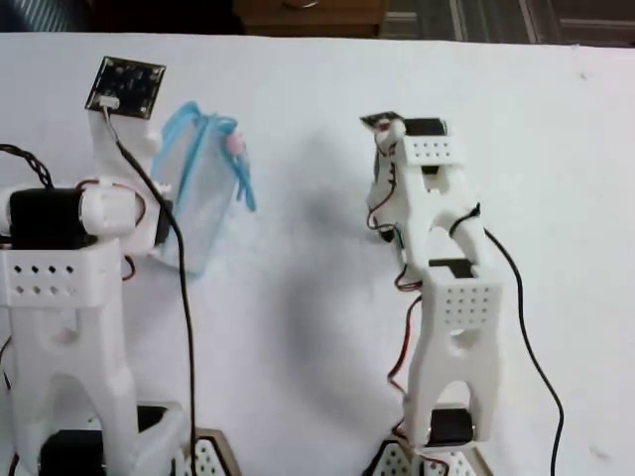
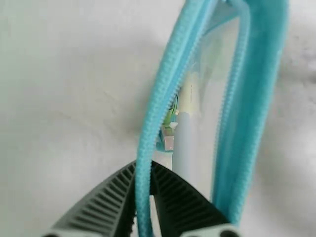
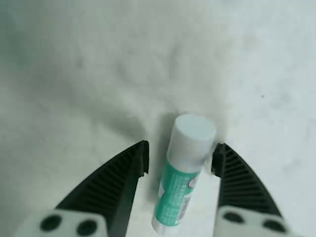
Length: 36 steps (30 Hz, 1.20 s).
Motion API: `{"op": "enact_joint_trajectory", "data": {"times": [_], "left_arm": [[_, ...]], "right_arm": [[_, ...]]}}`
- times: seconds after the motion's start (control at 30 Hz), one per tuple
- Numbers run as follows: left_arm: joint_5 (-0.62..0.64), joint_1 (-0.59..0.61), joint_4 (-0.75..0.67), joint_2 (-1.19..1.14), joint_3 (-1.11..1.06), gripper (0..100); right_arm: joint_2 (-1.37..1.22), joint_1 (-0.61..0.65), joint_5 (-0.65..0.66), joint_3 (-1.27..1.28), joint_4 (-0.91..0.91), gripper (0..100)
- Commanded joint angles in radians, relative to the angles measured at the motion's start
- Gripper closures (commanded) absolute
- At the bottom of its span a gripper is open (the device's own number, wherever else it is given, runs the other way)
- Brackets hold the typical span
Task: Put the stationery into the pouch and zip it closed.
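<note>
A clear pouch [image 1: 198,193] with blue zip trim lies on the white table, its mouth gaping. My left gripper [image 2: 143,173] is shut on one blue zipper edge [image 2: 163,98] of the pouch [image 2: 247,89]. Inside the pouch I see a pale pen-like item [image 2: 183,143]. A glue stick [image 3: 185,177] with a white cap and green label lies on the table. My right gripper [image 3: 180,158] is open, one finger on each side of the glue stick, neither clearly touching it. In the high view the right arm [image 1: 417,188] points down at the table, right of the pouch.
A small black camera board [image 1: 127,86] with a black cable [image 1: 184,297] sits behind the pouch at the back left. A pink zip pull [image 1: 234,142] hangs at the pouch's far end. White table [image 1: 298,327] lies bare between the arms.
</note>
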<state>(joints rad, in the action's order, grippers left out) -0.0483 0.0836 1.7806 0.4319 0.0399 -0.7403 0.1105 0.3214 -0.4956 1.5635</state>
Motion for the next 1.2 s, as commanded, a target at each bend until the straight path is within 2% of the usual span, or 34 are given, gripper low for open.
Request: {"op": "enact_joint_trajectory", "data": {"times": [0.0,0.3,0.5,0.6,0.83,1.07,1.17], "left_arm": [[0.005,0.007,0.005,-0.001,0.006,98],[0.003,0.007,0.005,-0.001,0.006,98],[0.002,0.007,0.005,0.004,0.006,98],[0.002,0.007,0.005,0.004,0.006,98],[0.002,0.008,0.005,0.004,0.006,98],[0.002,0.008,0.005,0.002,0.006,98],[0.002,0.008,0.005,0.001,0.006,98]], "right_arm": [[0.008,0.002,0.009,0.015,-0.047,78.9],[0.008,0.002,0.011,0.017,-0.050,79.7],[0.008,0.002,0.011,0.014,-0.064,98.9],[0.008,-0.018,0.011,0.011,-0.088,95.0],[0.096,-0.030,-0.008,-0.077,-0.035,98.2],[0.384,0.039,-0.166,-0.338,0.122,98.1],[0.518,0.077,-0.325,-0.463,0.108,98.1]]}}
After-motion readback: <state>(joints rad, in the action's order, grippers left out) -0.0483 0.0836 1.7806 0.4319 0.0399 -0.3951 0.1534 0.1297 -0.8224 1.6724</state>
